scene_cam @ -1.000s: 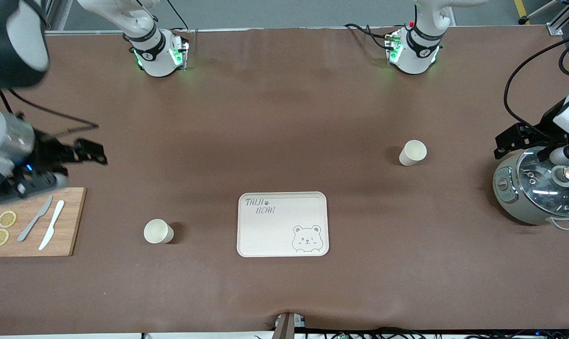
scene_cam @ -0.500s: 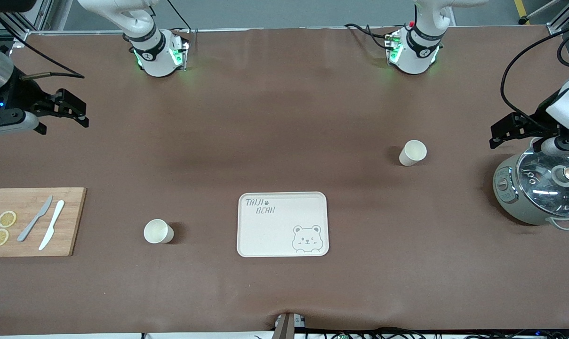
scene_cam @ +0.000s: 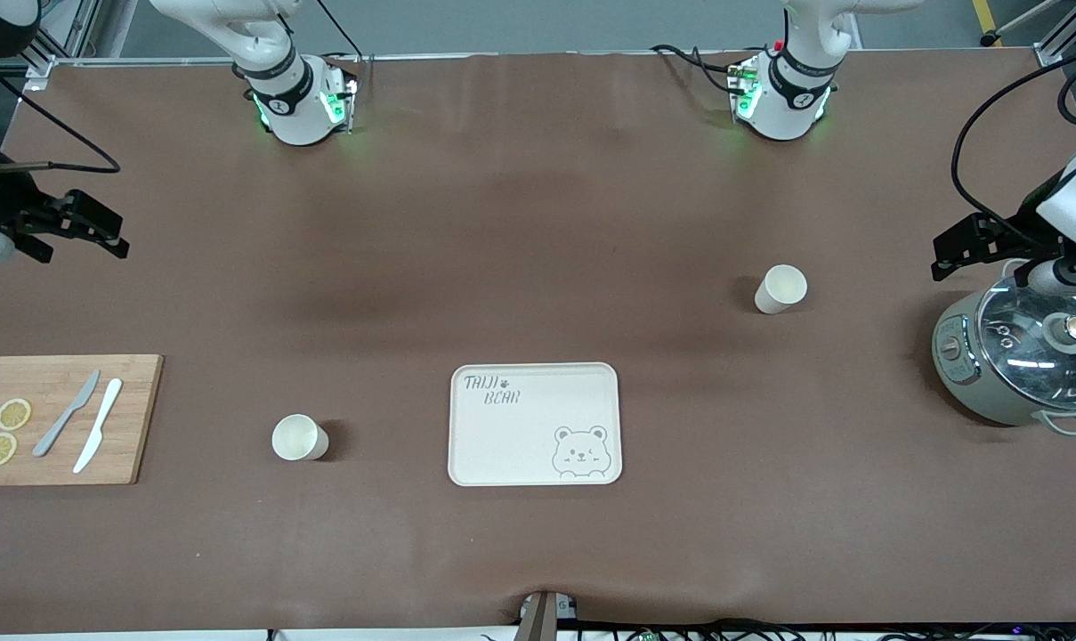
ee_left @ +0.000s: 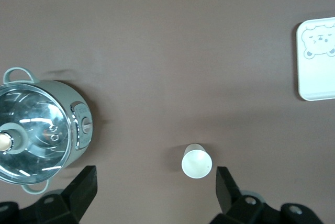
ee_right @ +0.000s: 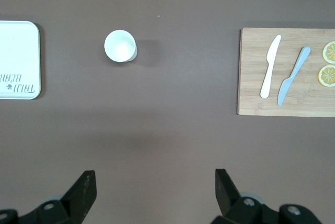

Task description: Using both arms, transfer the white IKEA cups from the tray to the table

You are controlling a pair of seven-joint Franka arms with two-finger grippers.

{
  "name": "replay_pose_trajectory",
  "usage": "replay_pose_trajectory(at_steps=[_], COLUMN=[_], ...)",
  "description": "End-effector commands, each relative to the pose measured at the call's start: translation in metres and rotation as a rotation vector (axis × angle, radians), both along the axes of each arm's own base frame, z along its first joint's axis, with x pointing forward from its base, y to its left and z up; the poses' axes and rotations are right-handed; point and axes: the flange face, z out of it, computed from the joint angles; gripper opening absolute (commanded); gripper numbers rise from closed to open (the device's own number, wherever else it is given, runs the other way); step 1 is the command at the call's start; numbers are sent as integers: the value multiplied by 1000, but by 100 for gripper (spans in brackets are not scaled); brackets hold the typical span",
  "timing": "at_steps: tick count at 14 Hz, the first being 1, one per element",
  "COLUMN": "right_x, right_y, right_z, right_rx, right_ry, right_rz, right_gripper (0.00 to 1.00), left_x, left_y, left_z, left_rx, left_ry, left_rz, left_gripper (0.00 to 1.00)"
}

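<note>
Front view: two white cups stand upright on the brown table, mouths up — one (scene_cam: 300,438) beside the bear-print tray (scene_cam: 535,424), which holds nothing, toward the right arm's end, the other (scene_cam: 780,288) farther from the camera toward the left arm's end near a lidded pot (scene_cam: 1018,356). Left wrist view: the left gripper (ee_left: 154,188) hangs with fingers apart over the table by its cup (ee_left: 196,162). Right wrist view: the right gripper (ee_right: 155,192), fingers apart, hangs over bare table, to one side of a cutting board (ee_right: 285,72) bearing two knives and two lemon slices.
</note>
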Motion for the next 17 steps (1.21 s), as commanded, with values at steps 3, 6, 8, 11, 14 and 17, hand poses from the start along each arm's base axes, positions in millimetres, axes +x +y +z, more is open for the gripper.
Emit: replay_pose_trajectory(at_steps=[3, 6, 8, 11, 14, 17], right_x=[5, 15, 17, 16, 16, 15], right_y=[-7, -14, -20, -21, -30, -35], right_z=[10, 22, 19, 15, 33, 35], right_rx=[-6, -15, -14, -5, -13, -6], right_ry=[-21, -46, -41, -18, -52, -52], right_rz=[-37, -37, -49, -55, -70, -77], right_gripper=[100, 100, 100, 100, 100, 100], left_x=[-6, -10, -11, -13, -14, -14], left_y=[-1, 0, -1, 0, 0, -3], left_z=[4, 2, 1, -1, -2, -2], left_rx=[30, 32, 32, 34, 34, 33], left_ry=[16, 52, 55, 87, 88, 90], left_rz=[-24, -28, -32, -82, -81, -78], left_gripper=[100, 100, 100, 100, 100, 100])
